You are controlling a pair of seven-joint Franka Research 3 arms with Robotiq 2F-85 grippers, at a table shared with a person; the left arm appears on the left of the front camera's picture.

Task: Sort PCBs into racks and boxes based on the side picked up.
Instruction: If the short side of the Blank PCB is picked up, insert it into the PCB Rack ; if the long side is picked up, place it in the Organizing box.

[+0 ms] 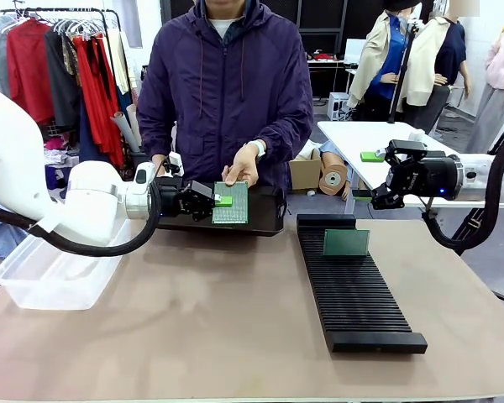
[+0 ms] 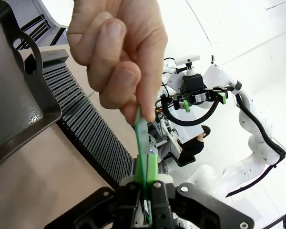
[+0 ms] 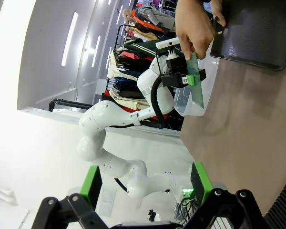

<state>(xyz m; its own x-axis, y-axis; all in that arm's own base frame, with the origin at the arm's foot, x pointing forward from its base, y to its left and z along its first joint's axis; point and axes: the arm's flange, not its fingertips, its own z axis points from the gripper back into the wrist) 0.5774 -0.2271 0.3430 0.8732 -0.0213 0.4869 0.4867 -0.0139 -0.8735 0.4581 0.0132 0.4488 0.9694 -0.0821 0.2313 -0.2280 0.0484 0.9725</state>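
A handover is under way over the far side of the worktop [image 1: 235, 327]: the left gripper [image 1: 219, 201] has its jaws clamped on one edge of a PCB [image 1: 231, 203], while the person's hand [image 1: 240, 172] pinches an adjoining edge, so the board hangs between the two above the dark tray [image 1: 265, 220]. It shows its paler, gridded face toward the robot's side. I'd judge the next move needs the person to let go, then the arm to carry the board to whichever place suits that face. The black rack [image 1: 357, 298] lies to the right with one PCB in the rack [image 1: 346, 242] standing upright in a far slot. The clear box [image 1: 46, 277] sits at the left edge and looks empty, though the arm hides part of it. The right gripper [image 1: 385, 176] hovers well off to the right, jaws wide and holding nothing.
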